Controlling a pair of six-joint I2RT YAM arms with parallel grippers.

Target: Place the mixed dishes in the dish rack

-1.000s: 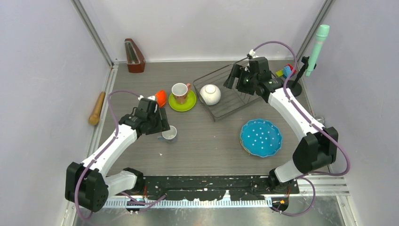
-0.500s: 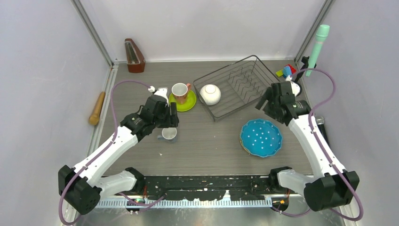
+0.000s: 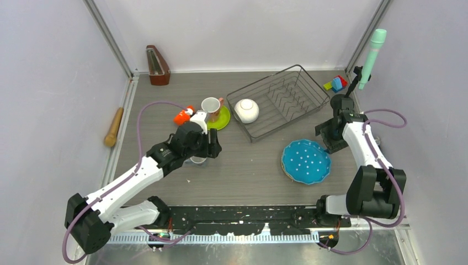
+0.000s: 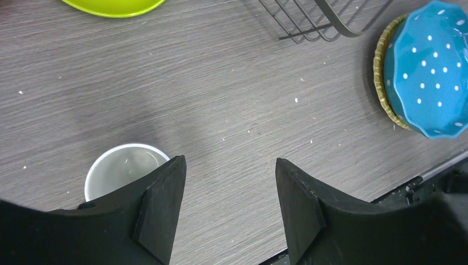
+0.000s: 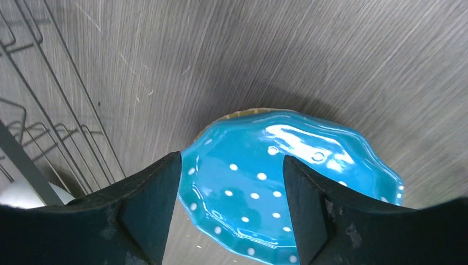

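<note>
The black wire dish rack (image 3: 287, 96) stands at the back right with the white bowl (image 3: 246, 110) upside down in its left end. The pink mug (image 3: 211, 105) stands on the lime-green plate (image 3: 223, 120), and the orange bowl (image 3: 184, 116) lies to their left. My left gripper (image 3: 212, 148) is open and empty, just right of the pale mug (image 3: 197, 160), which shows beside its left finger in the left wrist view (image 4: 122, 167). My right gripper (image 3: 329, 138) is open and empty above the far right rim of the blue dotted plate (image 3: 306, 161), which fills the right wrist view (image 5: 287, 165).
A brown metronome (image 3: 157, 65) stands at the back left. A wooden roller (image 3: 114, 126) lies by the left wall. Coloured blocks (image 3: 335, 84) and a green tube on a black stand (image 3: 373, 51) sit at the back right corner.
My right arm swung from over the rack down to the right of the blue plate. My left gripper moved right, ending beside the pale mug. The orange bowl is in view again.
</note>
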